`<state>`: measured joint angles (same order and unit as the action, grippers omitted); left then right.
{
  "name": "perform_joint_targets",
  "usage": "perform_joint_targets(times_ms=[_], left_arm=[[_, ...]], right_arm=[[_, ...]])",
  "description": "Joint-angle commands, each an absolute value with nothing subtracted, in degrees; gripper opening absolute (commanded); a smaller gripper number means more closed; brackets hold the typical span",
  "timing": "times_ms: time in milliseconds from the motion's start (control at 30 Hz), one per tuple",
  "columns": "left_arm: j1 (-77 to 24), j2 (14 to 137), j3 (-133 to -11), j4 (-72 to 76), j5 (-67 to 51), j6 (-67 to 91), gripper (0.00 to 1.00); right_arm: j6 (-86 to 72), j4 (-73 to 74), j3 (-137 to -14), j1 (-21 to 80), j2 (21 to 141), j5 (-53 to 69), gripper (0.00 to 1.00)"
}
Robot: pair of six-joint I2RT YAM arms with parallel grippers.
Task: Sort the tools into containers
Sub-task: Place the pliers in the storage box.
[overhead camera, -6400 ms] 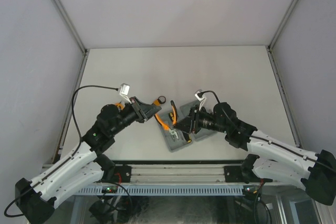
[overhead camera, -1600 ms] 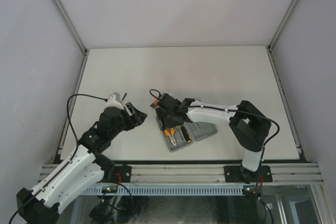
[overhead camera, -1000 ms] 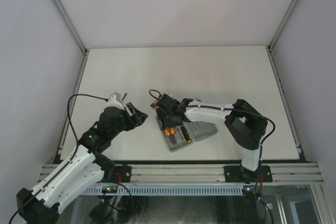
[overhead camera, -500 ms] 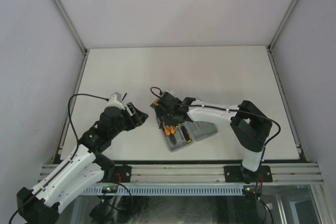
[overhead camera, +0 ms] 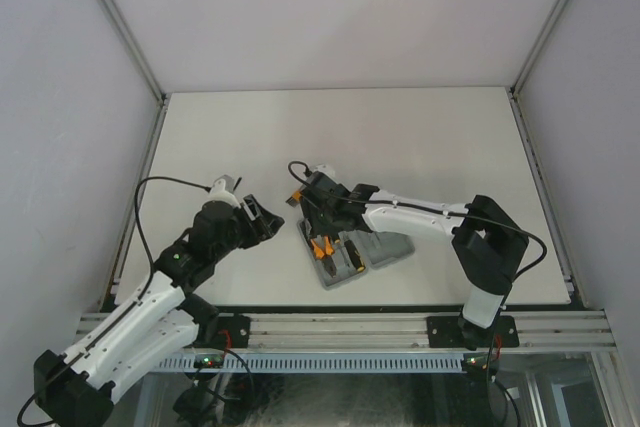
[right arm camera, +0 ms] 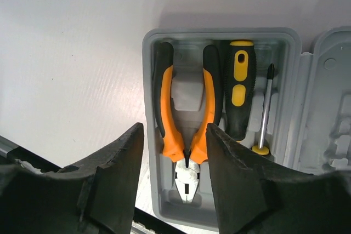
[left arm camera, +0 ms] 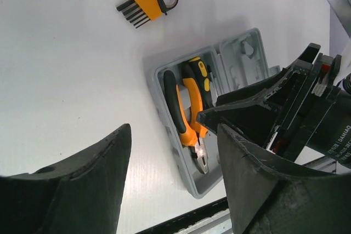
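The grey tool case (overhead camera: pixel 392 249) lies open near the table's front edge, and its rim (right arm camera: pixel 148 45) fills the right wrist view. Orange-handled pliers (right arm camera: pixel 186 119) rest in its left half beside a yellow-and-black screwdriver (right arm camera: pixel 238 89) and a thin screwdriver (right arm camera: pixel 265 113). My right gripper (right arm camera: pixel 174 130) hovers open just above the pliers with nothing between its fingers. Left of the case, my left gripper (left arm camera: pixel 174 130) is open and empty. The orange-and-black hex-key set with ring (left arm camera: pixel 147 1) lies on the table beyond the case.
The case's right half (left arm camera: pixel 244 61) shows bare moulded compartments. The black table edge and metal rail (overhead camera: pixel 340 327) run just in front of the case. White walls enclose the table on three sides.
The pliers that my right gripper carried earlier now lie in the case, and the gripper has lifted slightly off them. My left gripper has drawn back to the left, away from the hex-key set.
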<state>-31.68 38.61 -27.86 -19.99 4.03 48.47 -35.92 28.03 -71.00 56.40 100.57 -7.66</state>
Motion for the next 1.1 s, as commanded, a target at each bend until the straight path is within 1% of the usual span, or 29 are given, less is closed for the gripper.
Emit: perform_joint_targets(times_ms=[0, 233, 467, 767, 1067], left_arm=[[-31.3, 39.1, -26.3, -17.2, 2.8, 48.3, 0.67], [-31.4, 40.2, -26.2, -16.2, 2.5, 47.7, 0.66], [-31.3, 42.1, -26.2, -15.8, 2.6, 47.5, 0.63], [-31.3, 41.5, -25.9, -16.2, 2.5, 47.5, 0.62], [-31.3, 41.7, -26.0, -16.3, 2.3, 47.4, 0.62]], right_arm=[[-34.8, 25.9, -73.0, 56.6, 100.1, -8.4, 0.48], [-34.5, 25.5, -72.9, 56.2, 102.0, -8.2, 0.5], [-33.6, 23.8, -73.0, 56.2, 103.3, -6.7, 0.49], [-33.7, 23.5, -73.0, 56.3, 104.9, -6.3, 0.51], [-34.1, 24.1, -73.0, 56.7, 105.6, -7.3, 0.5]])
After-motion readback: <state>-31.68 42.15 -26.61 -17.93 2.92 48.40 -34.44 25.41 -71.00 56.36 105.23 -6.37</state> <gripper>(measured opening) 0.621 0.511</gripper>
